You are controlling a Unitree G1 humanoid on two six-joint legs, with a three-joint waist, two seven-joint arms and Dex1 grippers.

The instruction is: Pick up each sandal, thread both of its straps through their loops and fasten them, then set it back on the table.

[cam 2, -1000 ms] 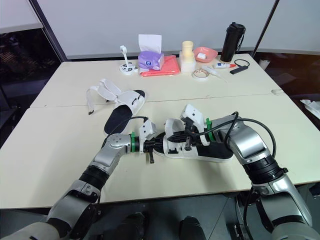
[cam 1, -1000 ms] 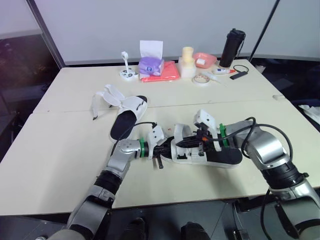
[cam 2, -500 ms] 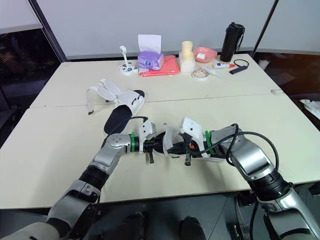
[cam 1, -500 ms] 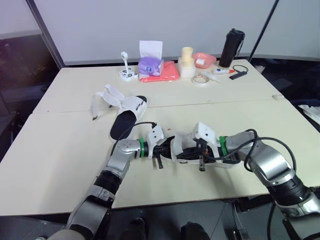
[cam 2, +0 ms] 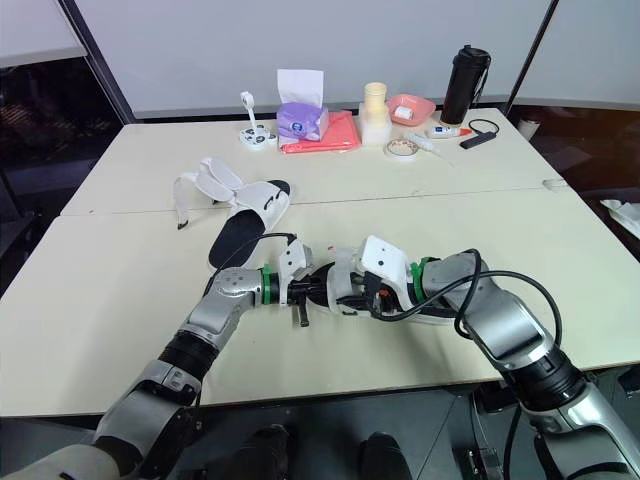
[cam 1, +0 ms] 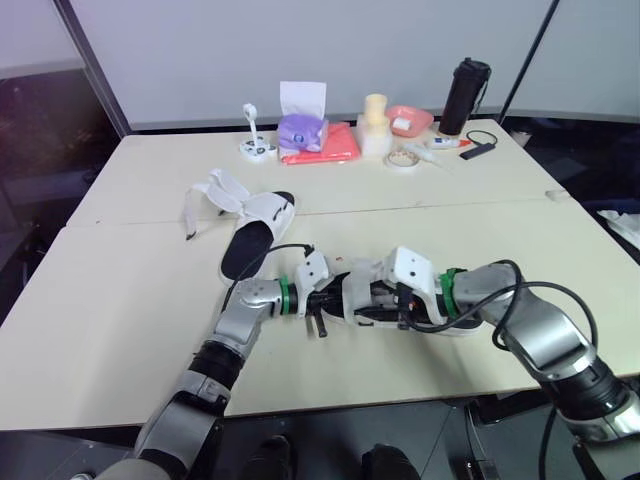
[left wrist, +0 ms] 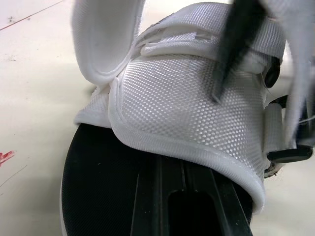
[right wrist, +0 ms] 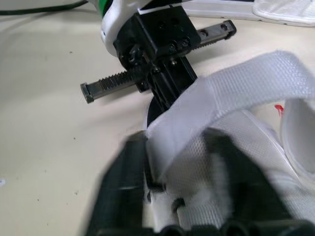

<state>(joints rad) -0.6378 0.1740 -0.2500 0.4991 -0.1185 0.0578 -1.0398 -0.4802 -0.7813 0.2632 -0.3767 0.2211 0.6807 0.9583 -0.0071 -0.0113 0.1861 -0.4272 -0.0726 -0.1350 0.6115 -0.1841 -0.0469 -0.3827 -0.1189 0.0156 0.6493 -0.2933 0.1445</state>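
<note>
Head views: the near sandal (cam 1: pixel 358 292), a white upper on a black sole, rests sole-down at the near middle of the table (cam 1: pixel 120 320), with its toe to the left. The left gripper (cam 1: pixel 330 300) meets the toe. The right gripper (cam 1: pixel 402 308) sits over the upper, reaching in from the right. The second sandal (cam 1: pixel 255 225) lies farther off to the left with its straps flung open, well apart from both grippers.

Left wrist view: the white mesh upper (left wrist: pixel 197 103) arches over the black footbed (left wrist: pixel 98 187), and an unfastened strap (left wrist: pixel 106 39) curls up loose. This gripper's fingers (left wrist: pixel 152 206) are drawn close together and shut on nothing at the toe, their tips under the mesh. The right gripper's finger (left wrist: pixel 229 54), blurred, reaches down onto the top of the upper.

Right wrist view: its own fingers (right wrist: pixel 123 191) stand apart with mesh between them, and the strap crosses just beyond their tips. The left gripper's body faces the camera here, its toothed rack (right wrist: pixel 147 69) sticking out to both sides.
</note>
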